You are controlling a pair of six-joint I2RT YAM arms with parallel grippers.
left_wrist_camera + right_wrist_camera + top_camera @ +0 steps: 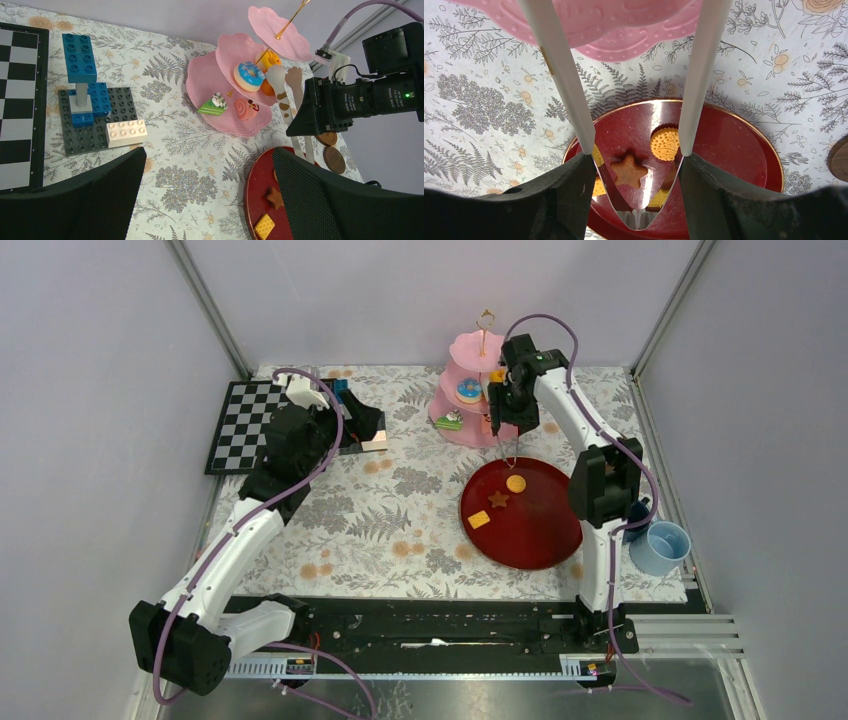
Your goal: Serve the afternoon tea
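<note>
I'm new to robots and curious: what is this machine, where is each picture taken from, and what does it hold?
It is a robot with two arms, a left arm and a right arm. One picture looks down from above. The other two come from a camera on each wrist, so the dark shapes at the bottom are its own fingers. On the flowered cloth are a pink three-tier stand with toy sweets, a red tray with three biscuits, a blue cup, a chessboard and toy bricks. The right gripper holds white tongs close to the stand. The left gripper is open and empty.
</note>
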